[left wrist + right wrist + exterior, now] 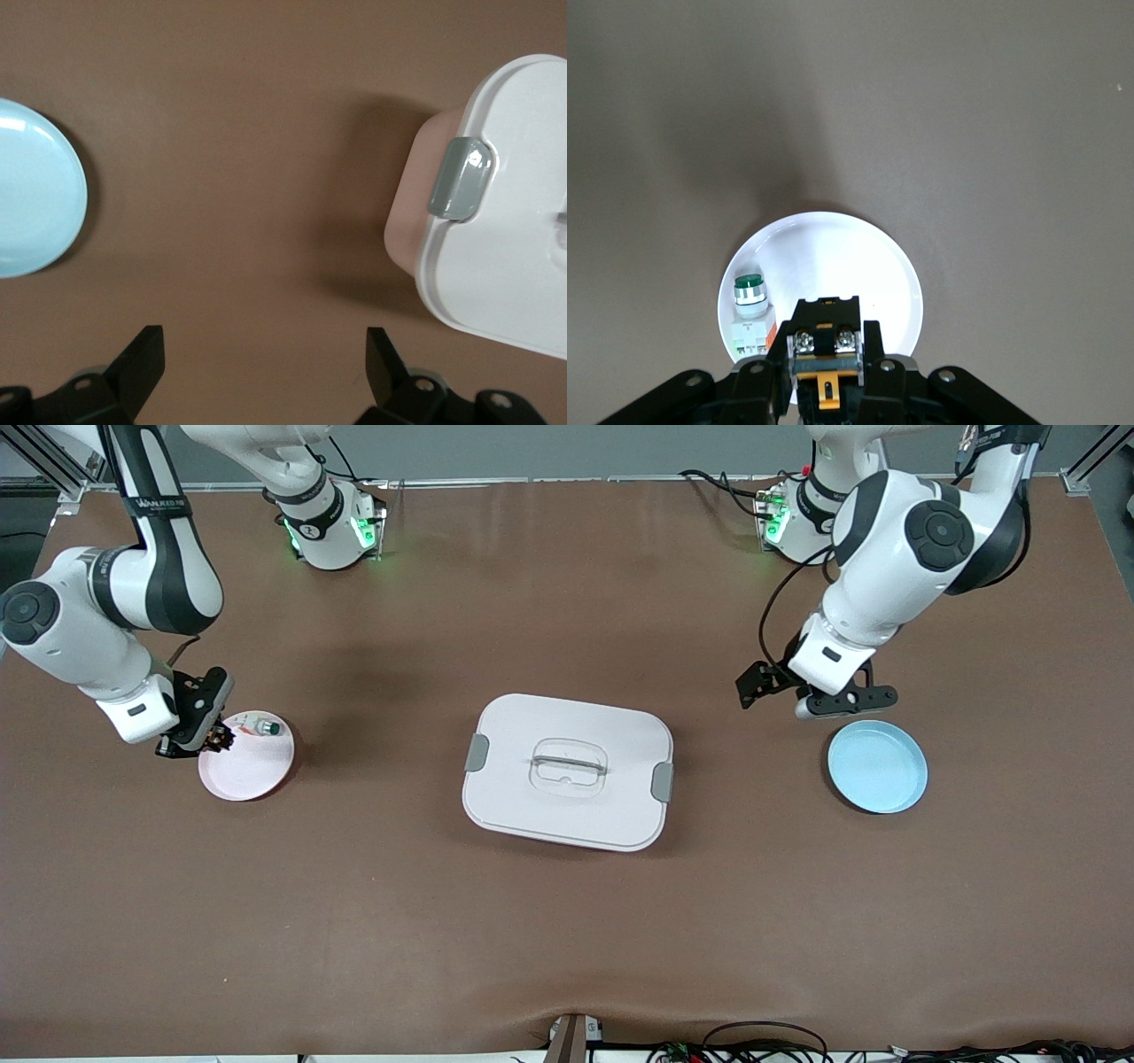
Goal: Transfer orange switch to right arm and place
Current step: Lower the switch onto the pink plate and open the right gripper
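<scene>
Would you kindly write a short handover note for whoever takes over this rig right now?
Right gripper: shut on the orange switch, just over the edge of the pink plate at the right arm's end of the table.
Left gripper: open and empty, over bare table between the blue plate and the lidded white box, drawing back.
The green-capped part lies on the pink plate.
Done: the switch is in the right arm's jaws.
Left: set it down on the plate and release.

Bright even overhead light, soft shadows, sharp focus
</scene>
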